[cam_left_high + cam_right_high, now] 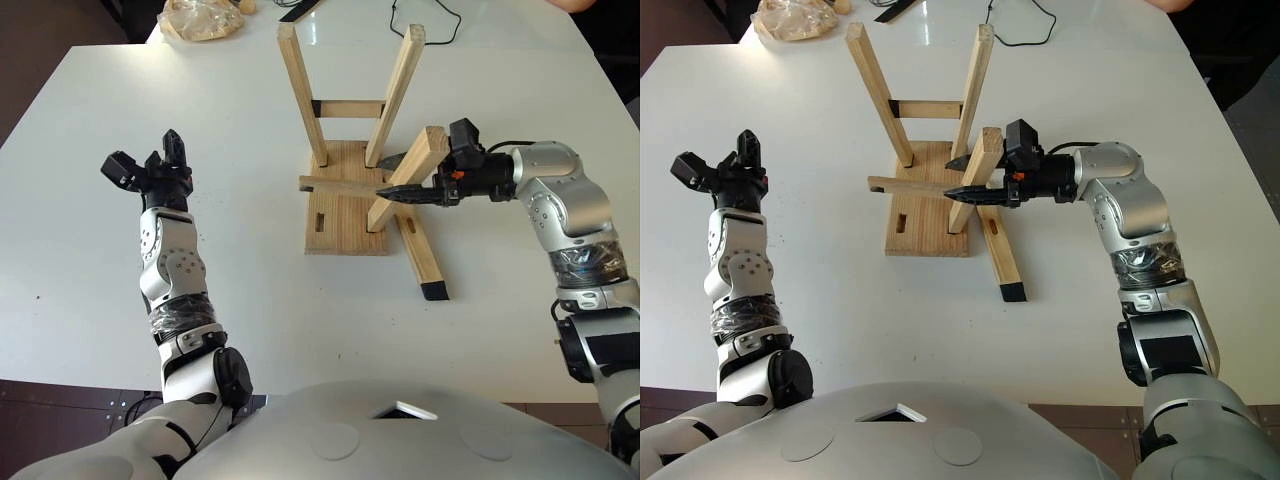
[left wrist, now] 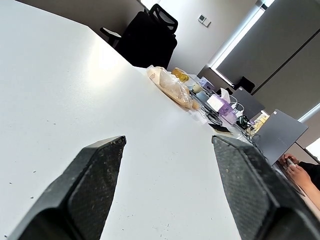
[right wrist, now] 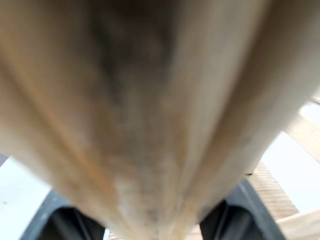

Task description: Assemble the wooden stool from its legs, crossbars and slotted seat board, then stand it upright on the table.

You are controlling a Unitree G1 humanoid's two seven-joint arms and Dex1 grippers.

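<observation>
Fig.: stool part-built, upside down. The white worktop carries the flat slotted wooden seat board near centre, w/ only the near-left slot unfilled. A pair of pale wooden legs, joined by a short crossbar, stands in the board's far side. The third pale wooden leg is held tilted over the board's right side, lower end in the near-right slot. Beneath it the fourth leg, pale wood w/ a black foot cap, lies flat on the worktop, just beside the board's near right corner. A thin wooden crossbar pokes left from the held leg across the board; the joint is hidden. The fingers of the right gripper are clamped on the tilted leg. The left gripper is raised well apart from the stool, fingers spread, empty. Risks (judged): leg sits in its slot off-axis, so it jams; board isn't braced, so a sideways push could slide it or topple the standing pair; thin crossbar may drop out if the leg twists; the loose leg below could block seating.
</observation>
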